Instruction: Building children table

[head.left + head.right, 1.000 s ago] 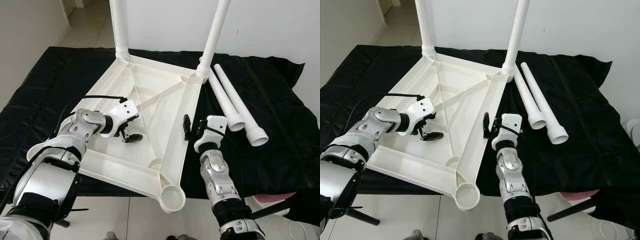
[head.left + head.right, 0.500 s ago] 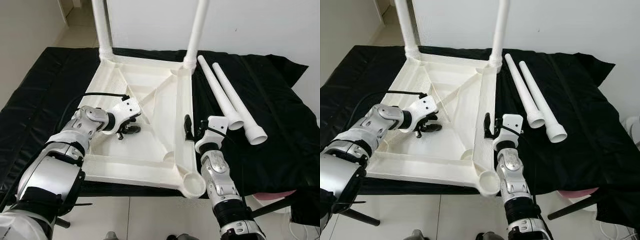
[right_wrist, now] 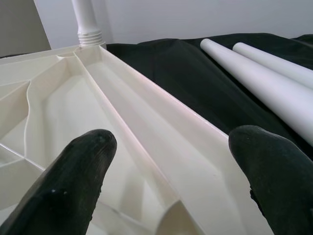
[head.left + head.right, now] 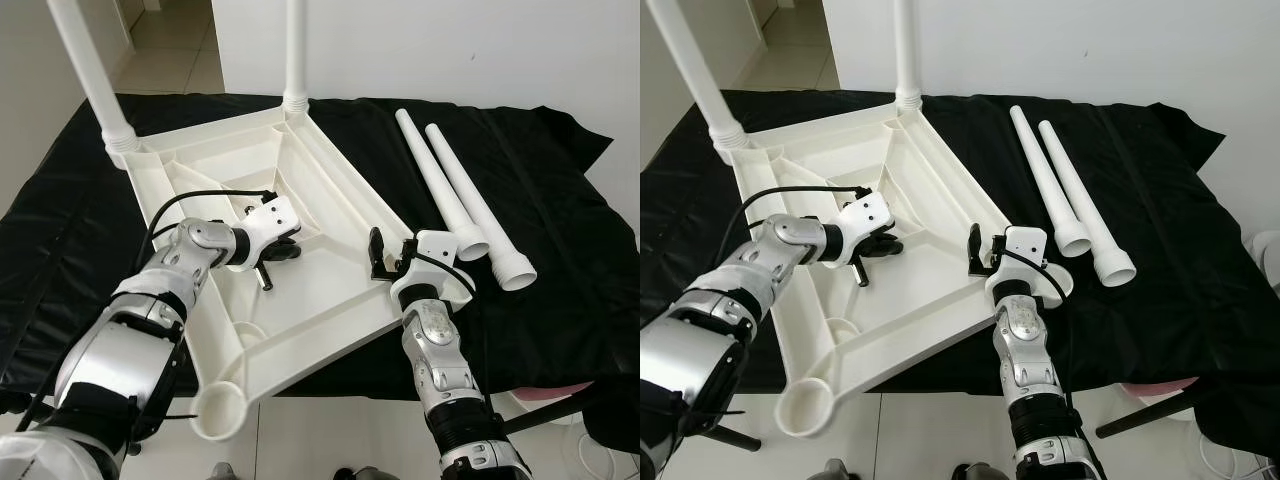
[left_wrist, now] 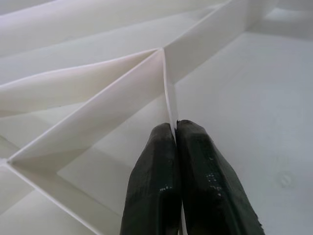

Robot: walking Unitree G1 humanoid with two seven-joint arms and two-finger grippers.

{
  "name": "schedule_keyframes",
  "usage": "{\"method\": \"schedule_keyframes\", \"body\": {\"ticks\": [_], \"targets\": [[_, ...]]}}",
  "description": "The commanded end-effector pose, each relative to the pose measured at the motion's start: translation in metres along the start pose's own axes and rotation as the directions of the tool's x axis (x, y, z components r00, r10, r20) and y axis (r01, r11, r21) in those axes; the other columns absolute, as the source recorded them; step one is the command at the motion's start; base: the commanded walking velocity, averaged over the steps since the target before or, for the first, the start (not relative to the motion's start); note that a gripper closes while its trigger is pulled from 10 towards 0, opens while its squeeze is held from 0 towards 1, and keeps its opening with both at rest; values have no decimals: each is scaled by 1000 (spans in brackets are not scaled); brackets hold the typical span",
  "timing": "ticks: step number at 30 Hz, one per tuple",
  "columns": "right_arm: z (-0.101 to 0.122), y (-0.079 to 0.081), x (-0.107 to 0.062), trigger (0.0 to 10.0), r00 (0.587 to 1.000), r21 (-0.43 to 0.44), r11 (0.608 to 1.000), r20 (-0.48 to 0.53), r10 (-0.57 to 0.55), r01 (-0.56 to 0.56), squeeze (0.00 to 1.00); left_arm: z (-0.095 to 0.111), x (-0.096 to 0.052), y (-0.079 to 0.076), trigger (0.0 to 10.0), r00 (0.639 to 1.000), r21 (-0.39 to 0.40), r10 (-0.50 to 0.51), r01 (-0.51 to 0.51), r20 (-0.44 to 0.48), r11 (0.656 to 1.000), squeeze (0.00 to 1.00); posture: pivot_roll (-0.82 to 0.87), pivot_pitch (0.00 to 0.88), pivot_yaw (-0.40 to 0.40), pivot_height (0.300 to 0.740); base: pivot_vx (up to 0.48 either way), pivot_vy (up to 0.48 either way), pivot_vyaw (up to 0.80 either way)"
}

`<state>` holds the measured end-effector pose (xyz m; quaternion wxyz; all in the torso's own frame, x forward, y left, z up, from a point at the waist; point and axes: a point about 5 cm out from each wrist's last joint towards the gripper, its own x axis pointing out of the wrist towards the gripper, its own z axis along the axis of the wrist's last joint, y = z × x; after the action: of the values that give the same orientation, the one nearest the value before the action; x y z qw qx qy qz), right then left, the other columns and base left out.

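tabletop [image 4: 330,215] rotated since 0.5 s | left end effector [image 4: 268,268] pinching rib | right end effector [image 4: 385,262] spread, empty

Head eyes look down; wrist cameras sit close along fingers [image 5: 195,186].

Tabletop [image 4: 330,215]: laid upside down on the cloth [image 4: 560,130], 2 legs fitted upright at its far corners.
Fitted legs: 1 [image 4: 88,70] at far left, 1 [image 4: 294,50] behind centre.
Loose legs: 2 [image 4: 436,180] [image 4: 478,205] laid side by side on the cloth, right of the tabletop.
Empty socket [image 4: 222,412]: at the near-left corner, past the cloth's edge.
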<state>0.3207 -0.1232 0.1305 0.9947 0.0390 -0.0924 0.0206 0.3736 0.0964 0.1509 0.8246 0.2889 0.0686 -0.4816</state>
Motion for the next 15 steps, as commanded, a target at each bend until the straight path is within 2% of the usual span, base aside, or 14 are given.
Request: {"method": "schedule_keyframes", "body": {"ticks": [1, 2, 5, 6, 10, 11, 15], "targets": [[-5, 1, -3, 10000, 1000, 7, 1000, -22, -4, 4, 0, 8, 6, -9, 10000, 997, 23, -23, 22, 79, 1000, 0, 7, 78, -2, 740, 0, 0, 0], [-4, 1, -2, 10000, 1000, 12, 1000, -16, 1, -1, 0, 8, 6, -10, 10000, 996, 24, -29, 27, 80, 999, 1000, 7, 76, -3, 740, 0, 0, 0], [-3, 2, -2, 10000, 1000, 17, 1000, -8, 7, -7, 0, 8, 5, -9, 10000, 997, 30, -34, 32, 76, 999, 1000, 7, 73, -3, 740, 0, 0, 0], [-2, 3, -2, 10000, 1000, 20, 1000, -3, 9, -9, 0, 8, 4, -8, 10000, 997, 41, -30, 27, 75, 999, 392, 7, 73, -3, 740, 0, 0, 0], [-1, 3, -1, 10000, 1000, 23, 1000, 3, 10, -11, 0, 8, 2, -9, 10000, 997, 103, -51, 44, 65, 994, 392, 9, 69, -3, 740, 0, 0, 0], [0, 3, 0, 10000, 1000, 26, 1000, 10, 12, -12, 0, 8, 0, -8, 10000, 996, 121, -62, 54, 65, 991, 0, 8, 65, -3, 740, 0, 0, 0], [7, 3, 3, 10000, 999, 31, 999, 41, 14, -15, 0, 16, -8, -3, 10000, 992, 118, -61, 48, 114, 992, 0, 8, 56, -4, 740, 0, 0, 0]]}}
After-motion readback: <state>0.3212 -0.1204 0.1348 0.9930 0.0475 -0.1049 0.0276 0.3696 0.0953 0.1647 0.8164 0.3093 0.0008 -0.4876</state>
